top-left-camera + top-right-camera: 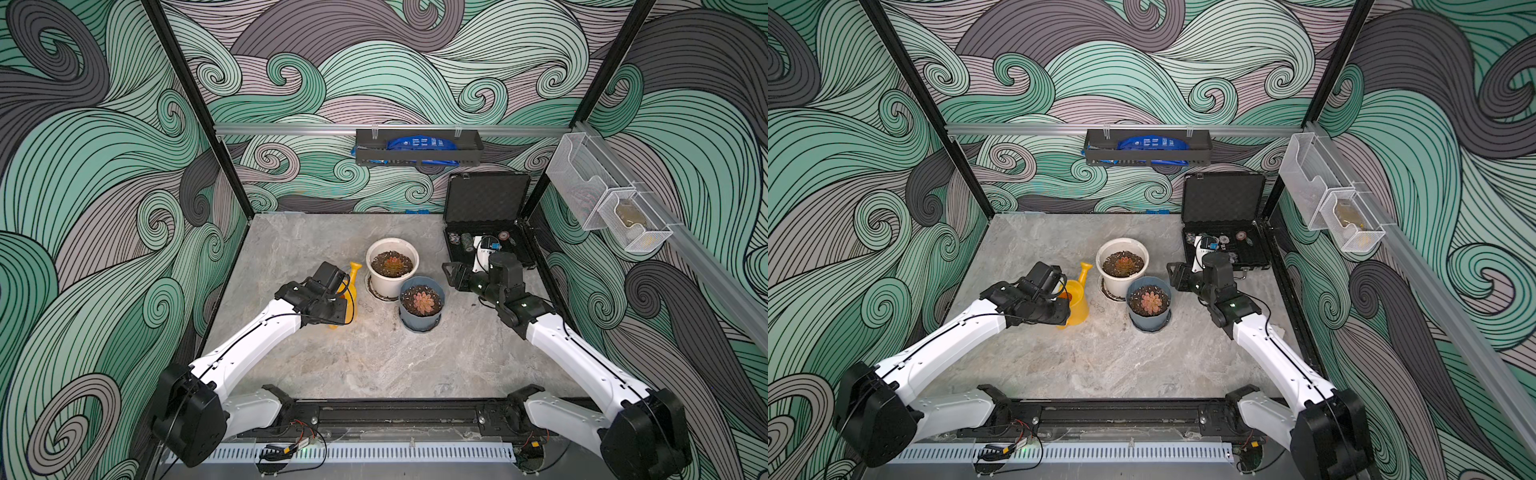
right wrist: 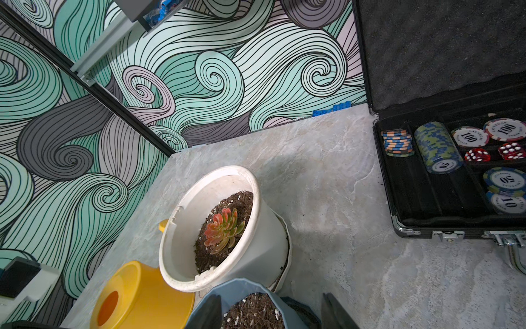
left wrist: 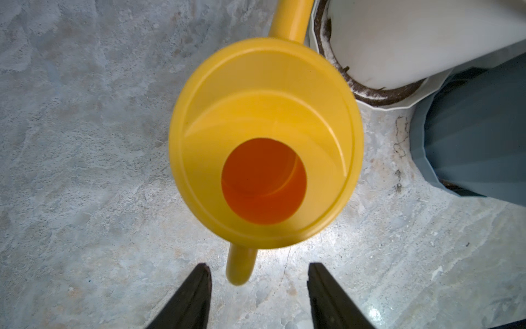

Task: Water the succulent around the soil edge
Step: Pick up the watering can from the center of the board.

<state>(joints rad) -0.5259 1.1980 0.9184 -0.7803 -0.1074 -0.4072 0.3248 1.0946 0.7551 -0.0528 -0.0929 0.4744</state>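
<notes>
The left arm reaches forward over the table (image 1: 374, 365), wrist bent down, so the left gripper (image 3: 259, 296) hangs above the handle of the yellow watering can (image 3: 264, 142); its fingers (image 3: 196, 293) are spread apart, one on each side of the handle, touching nothing. The right arm stretches in from the other side, the right gripper (image 1: 451, 275) level and pointing toward the pots, fingers (image 2: 212, 312) parted and empty. The succulent (image 1: 423, 302) sits in its blue-grey pot (image 1: 420, 322) mid-table, ringed by the soil edge (image 1: 409, 297), just beside the white pot (image 1: 390, 278)
</notes>
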